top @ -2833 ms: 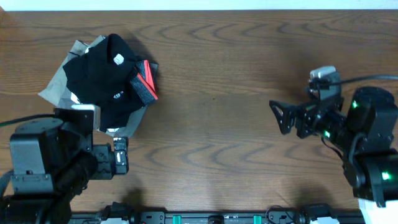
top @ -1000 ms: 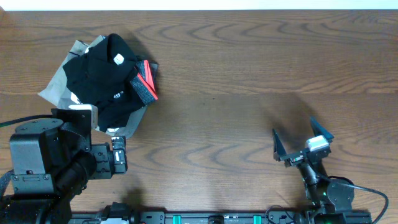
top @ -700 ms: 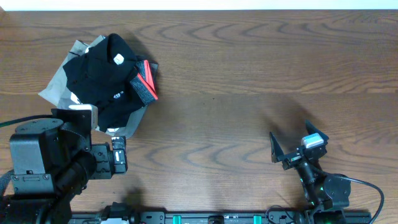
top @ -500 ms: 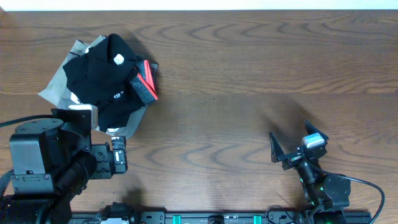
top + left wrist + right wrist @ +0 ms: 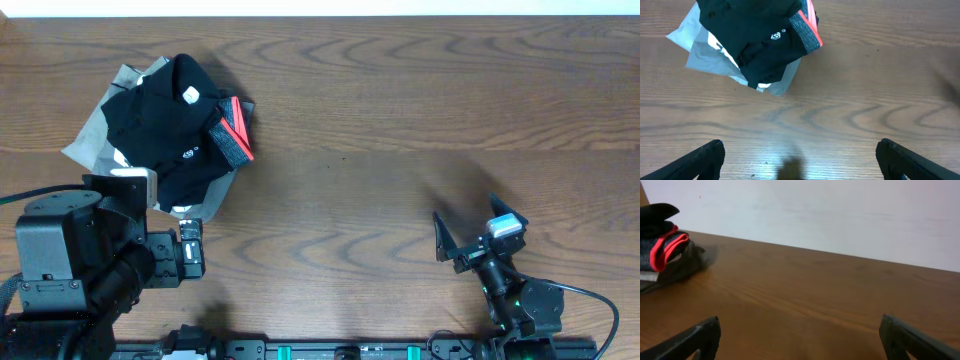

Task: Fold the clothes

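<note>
The clothes lie in a crumpled heap at the table's far left. On top is a black shirt [image 5: 165, 115] [image 5: 750, 30] with a small white logo [image 5: 776, 35]. My left gripper [image 5: 800, 155] is open over bare wood, a short way in front of the heap and apart from it. Near the front edge on the right, my right gripper [image 5: 467, 215] [image 5: 800, 330] is open and empty, low over the table. It faces the back of the table, to the right of the far-off heap, whose black top [image 5: 655, 212] shows at the left edge of the right wrist view.
A grey garment with a red band [image 5: 235, 135] [image 5: 807, 30] [image 5: 665, 247] and a light grey one [image 5: 95, 130] [image 5: 705, 55] lie under the black shirt. Bare brown table [image 5: 400, 120] spreads between the heap and the right arm. A white wall [image 5: 840, 215] stands behind the table.
The right arm has swung from mid-right down to the table's front edge and settled there, its gripper still open. The left arm and the heap have not moved.
</note>
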